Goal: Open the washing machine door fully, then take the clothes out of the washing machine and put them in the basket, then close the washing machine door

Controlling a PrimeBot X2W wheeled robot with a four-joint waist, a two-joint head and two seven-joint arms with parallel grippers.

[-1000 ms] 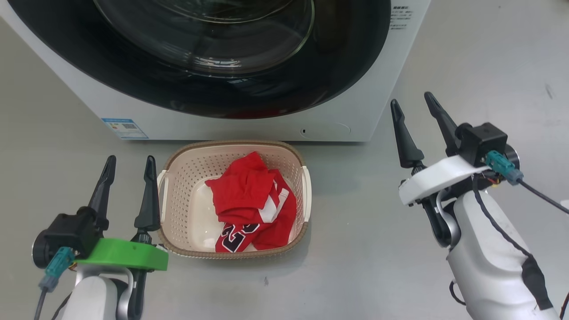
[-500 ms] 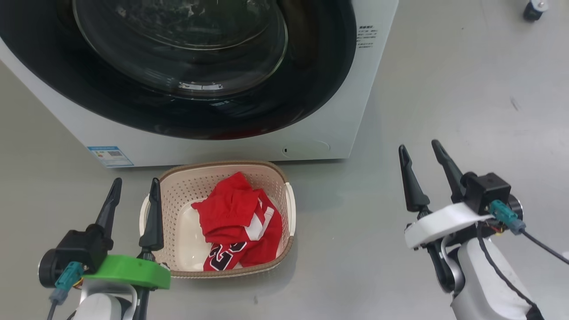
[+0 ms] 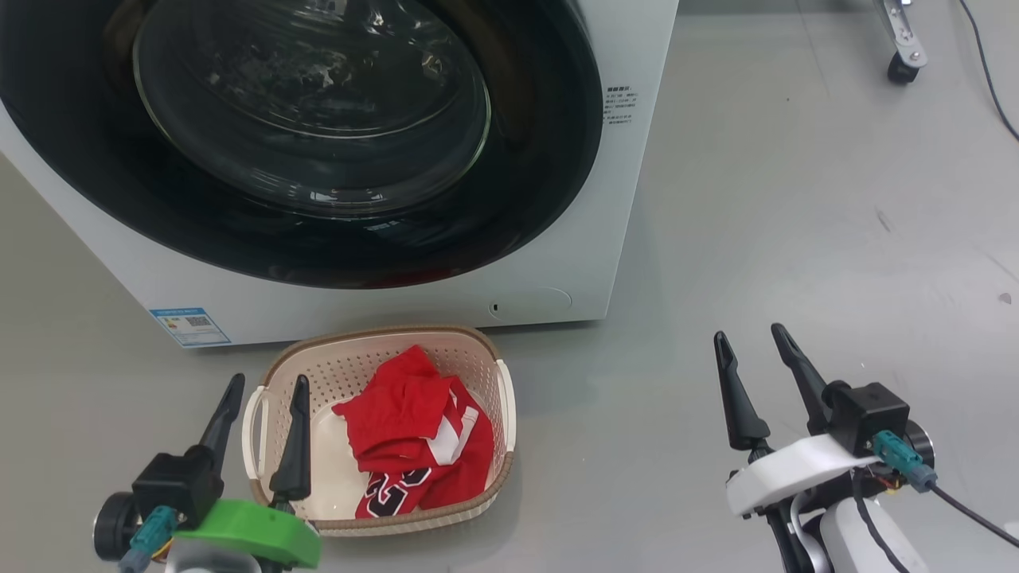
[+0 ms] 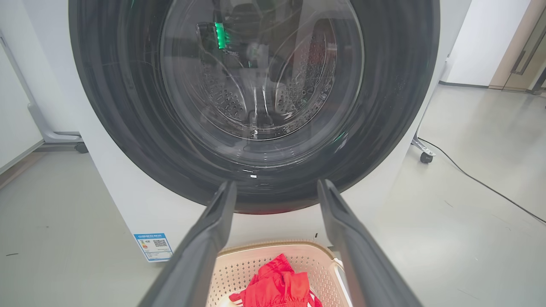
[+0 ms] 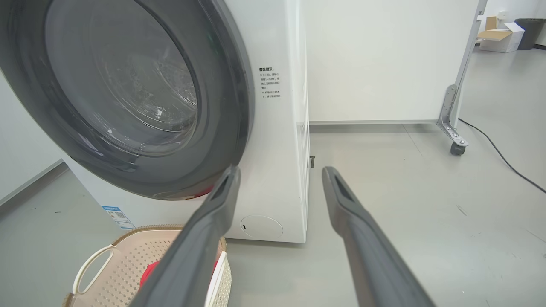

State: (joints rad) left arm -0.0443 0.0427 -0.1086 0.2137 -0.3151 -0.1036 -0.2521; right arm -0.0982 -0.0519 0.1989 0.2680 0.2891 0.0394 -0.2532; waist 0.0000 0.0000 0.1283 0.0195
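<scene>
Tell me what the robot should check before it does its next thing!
1. Washing machine door shut flat against the washing machine: ok.
2. Drum seen through the glass, no red cloth inside: ok.
3. Clothes lying in the basket: ok.
4. Left gripper open and empty: ok.
5. Right gripper open and empty: ok.
6. Red spot at the door's bottom edge, reflection or pinched cloth: cannot tell.
</scene>
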